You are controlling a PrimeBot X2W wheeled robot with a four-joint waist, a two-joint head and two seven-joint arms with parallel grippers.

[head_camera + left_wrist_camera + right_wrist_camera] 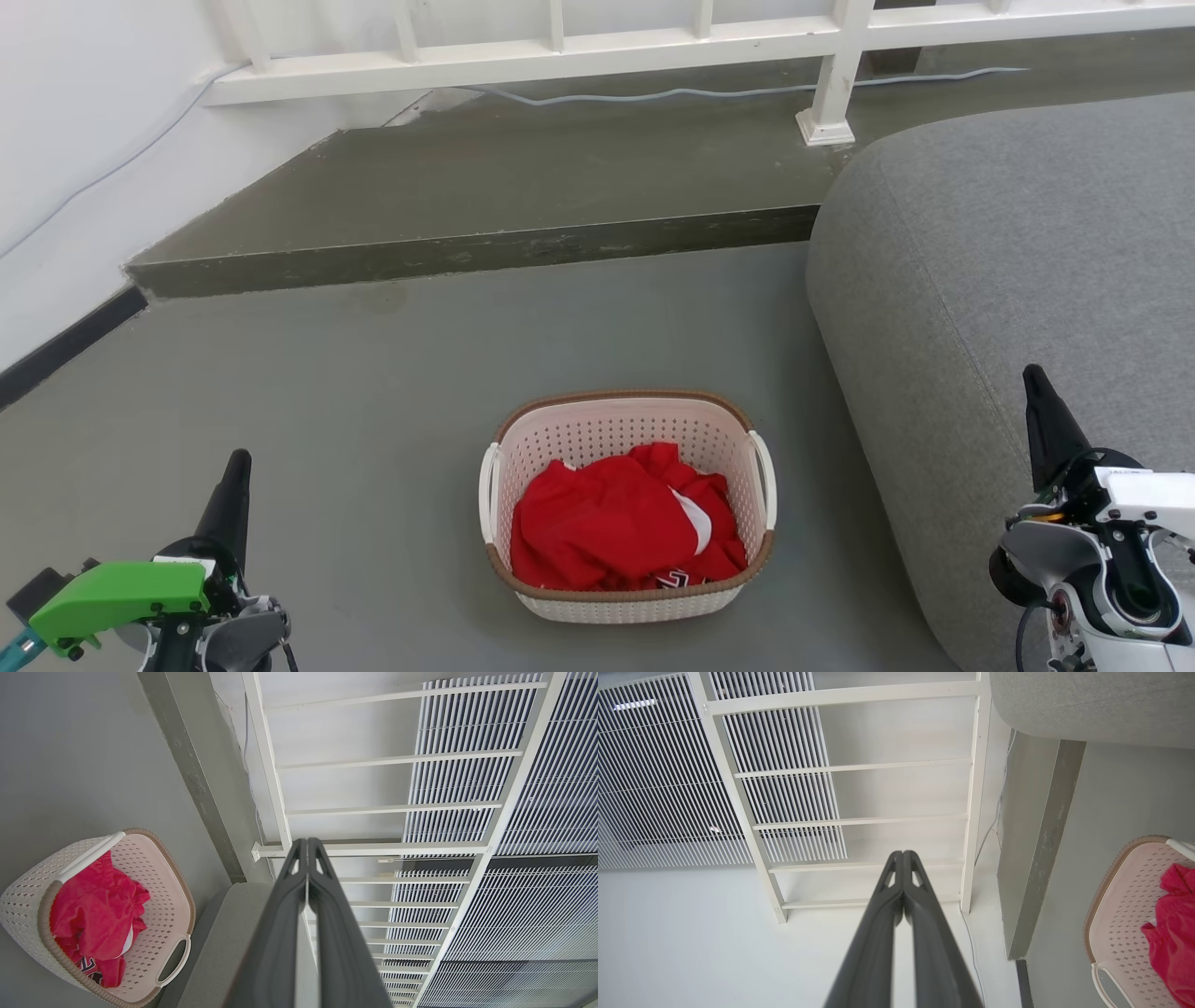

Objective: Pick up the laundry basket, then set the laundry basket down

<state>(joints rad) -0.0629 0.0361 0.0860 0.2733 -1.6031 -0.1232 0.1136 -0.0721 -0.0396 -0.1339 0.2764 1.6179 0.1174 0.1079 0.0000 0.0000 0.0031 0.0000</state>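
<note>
The laundry basket (pixel 624 429) is cream-white and perforated, with a brown rim and white loop handles on both sides. It rests on the grey floor near the middle, with red clothes (pixel 621 523) inside. It also appears low left in the left wrist view (pixel 28 891) and at the right edge of the right wrist view (pixel 1120 905). My left gripper (pixel 238 459) is shut and empty, well to the left of the basket. Far to the basket's right, my right gripper (pixel 1034 375) is shut and empty too, in front of the sofa. Both sets of fingertips (pixel 306 841) (pixel 903 853) are pressed together.
A grey sofa (pixel 1008 261) stands close to the basket's right side. A raised concrete step (pixel 467 247) runs across behind the basket. Behind it are a white railing (pixel 560 51) and a cable (pixel 728 91). A white wall (pixel 75 140) is at the left.
</note>
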